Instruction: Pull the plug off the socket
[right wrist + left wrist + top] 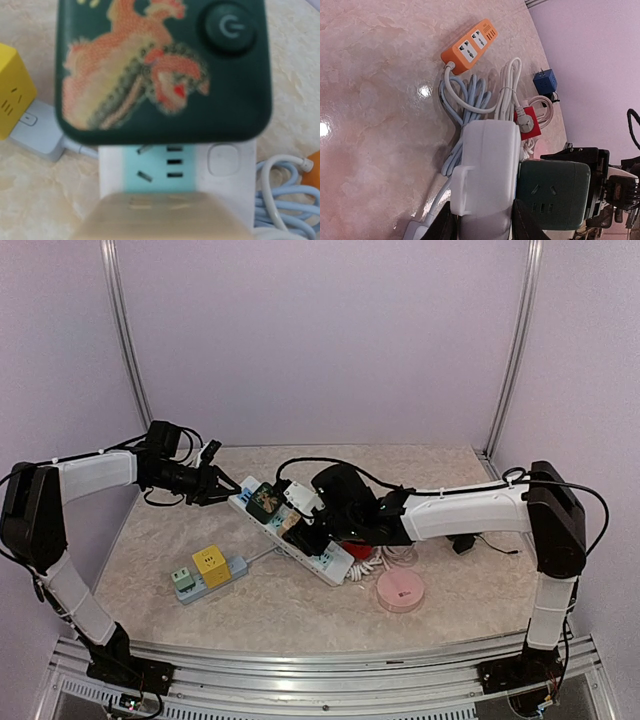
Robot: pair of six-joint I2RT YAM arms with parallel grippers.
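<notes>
Overhead and wrist views of a two-arm rig at the unplugging task. The white power strip (300, 540) is held up above the table (290, 610), its long axis running from far left to near right. The green plug (265, 500), a cube-shaped block with a dragon picture and a power button on its top face, is seated in the strip close to its far-left end. The left gripper (220, 487) is clamped across that far-left end; in the left wrist view its dark fingers (445, 225) flank the strip's sides, with the plug just beside them. The right gripper (298, 525) is at the middle of the strip, with a beige block at its tip, so the plug lies to its far left along the strip, between the two grippers. Whether the right jaws are open or closed cannot be told; a pale blur fills the bottom of its wrist view. With the left arm holding the strip, the pull most likely falls to the right arm, up and away from the strip's face
</notes>
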